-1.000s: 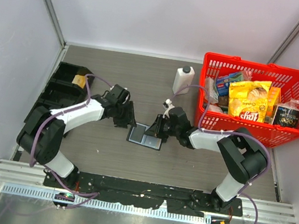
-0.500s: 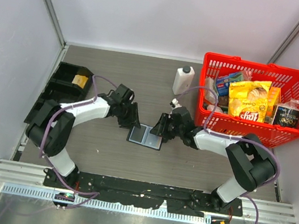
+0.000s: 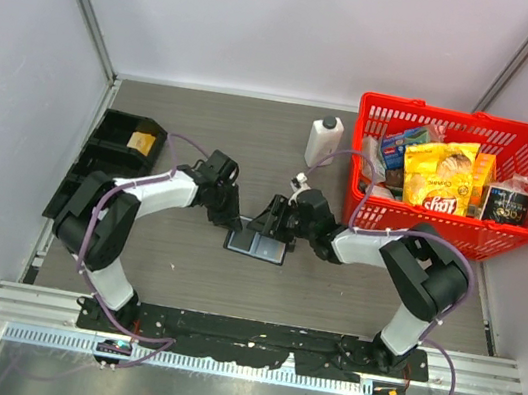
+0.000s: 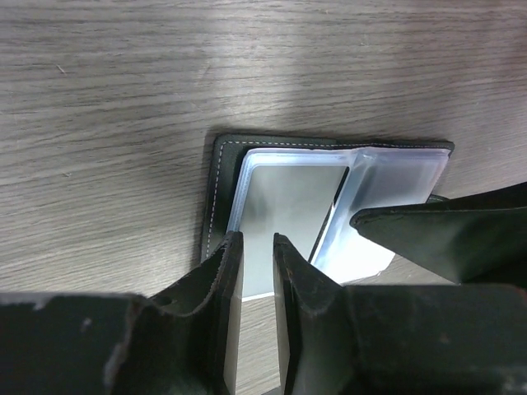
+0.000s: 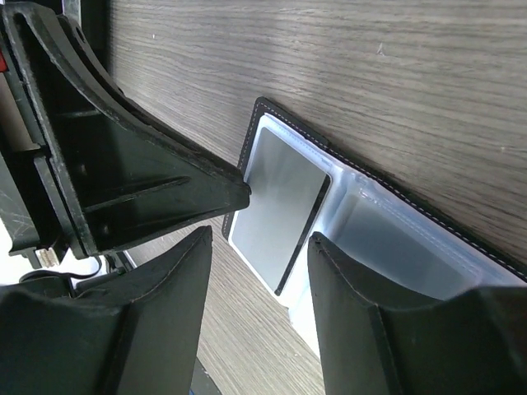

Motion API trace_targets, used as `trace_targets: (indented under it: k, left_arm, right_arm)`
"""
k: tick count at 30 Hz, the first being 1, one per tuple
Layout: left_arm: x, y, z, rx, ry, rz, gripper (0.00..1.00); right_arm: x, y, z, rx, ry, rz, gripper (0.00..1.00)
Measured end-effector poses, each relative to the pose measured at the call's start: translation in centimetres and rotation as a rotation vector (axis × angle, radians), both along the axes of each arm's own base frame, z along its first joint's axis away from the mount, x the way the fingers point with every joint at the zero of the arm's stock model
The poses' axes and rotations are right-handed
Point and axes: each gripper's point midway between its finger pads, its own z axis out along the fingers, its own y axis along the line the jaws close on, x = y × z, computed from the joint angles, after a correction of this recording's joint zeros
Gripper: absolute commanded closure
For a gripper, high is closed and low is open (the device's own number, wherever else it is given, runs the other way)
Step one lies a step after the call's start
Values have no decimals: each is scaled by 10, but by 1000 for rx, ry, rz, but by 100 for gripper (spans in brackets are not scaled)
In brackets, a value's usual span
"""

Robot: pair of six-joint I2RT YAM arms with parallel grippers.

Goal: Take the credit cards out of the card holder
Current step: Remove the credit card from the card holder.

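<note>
The black card holder (image 3: pixel 258 245) lies open on the table between both arms. Its clear inner pockets (image 5: pixel 395 239) face up inside the black stitched rim (image 4: pixel 216 189). One pale grey-blue credit card (image 4: pixel 284 206) (image 5: pixel 276 210) lies inside a pocket. My left gripper (image 3: pixel 230 218) (image 4: pixel 258 240) hovers at that pocket's outer edge, its jaws a narrow gap apart with the card showing through the gap. Just above the same card, my right gripper (image 3: pixel 275 222) (image 5: pixel 257 247) is open wide and holds nothing. No other cards can be made out.
A red basket (image 3: pixel 465 115) full of groceries stands at the back right, with a white bottle (image 3: pixel 323 142) beside it. A black compartment tray (image 3: pixel 109 151) sits at the left. The two grippers' fingertips nearly meet over the wallet.
My right gripper has opened and shifted slightly left over the card holder. My left gripper's jaws have narrowed and it has edged toward the outer edge of the card's pocket.
</note>
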Motion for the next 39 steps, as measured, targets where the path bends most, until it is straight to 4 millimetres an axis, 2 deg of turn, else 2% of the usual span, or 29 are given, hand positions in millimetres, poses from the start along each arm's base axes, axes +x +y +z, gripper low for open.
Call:
trace_targets:
  k: [5,15,25,33,39]
  left_arm:
    - [-2,2,-6,15,14,2,88]
    - [-5,5,-10,20,25,10,93]
    - [-6,5,-11,15,27,13,95]
    - [-6,3,-11,6,30,14,97]
    - [-6,3,-12,2,33,20,98]
  right_arm:
    - [-1,4,-4,15,21,-7,45]
    - [-2,2,-8,9,63,-37,45]
    - [-5,7,-16,30,88,-20,49]
    - [-7,12,-11,62,89,7,53]
    - [-8,15,-6,90,89,20,59]
